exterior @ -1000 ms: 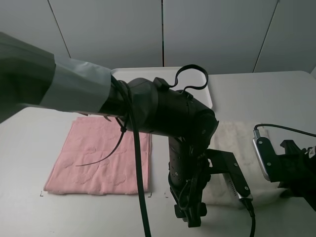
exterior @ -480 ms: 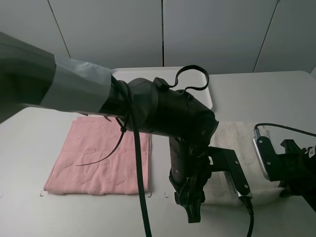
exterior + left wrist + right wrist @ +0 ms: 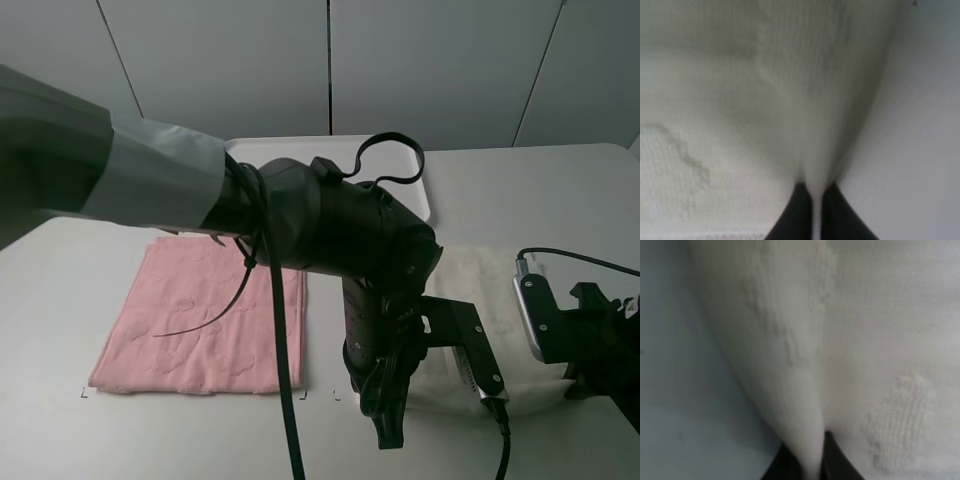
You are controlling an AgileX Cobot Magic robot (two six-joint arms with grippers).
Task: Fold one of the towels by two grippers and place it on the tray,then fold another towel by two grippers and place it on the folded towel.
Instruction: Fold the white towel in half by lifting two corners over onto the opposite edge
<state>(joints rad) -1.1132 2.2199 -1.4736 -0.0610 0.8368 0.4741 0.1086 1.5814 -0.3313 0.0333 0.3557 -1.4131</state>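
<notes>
Since a second back, your left pincer (image 3: pixel 388 428) has gone from spread wide to pinched together, low in the centre of the high frame. The wrist view confirms it: both black fingers (image 3: pixel 799 212) meet, with a ridge of the cream towel (image 3: pixel 740 100) squeezed up between them. No change at your right pincer (image 3: pixel 812 442), which is clamped on a raised fold of the same cloth. Its tips show low on the right of the high frame.

Reading: both ends of the near edge look held, so you appear set to lift for the first fold. Nothing is folded yet.

Position notes:
- The cream towel lies flat on the table (image 3: pixel 560 190), right of centre and partly hidden behind the left arm. Its near edge sits at the two pincers, left corner to the left one, right side to the right one.
- White tray (image 3: pixel 290 145) is at upper centre behind the arm, with no cloth on the part that shows.
- Pink towel (image 3: pixel 200 310) is flat at lower left, apart from both pincers.
</notes>
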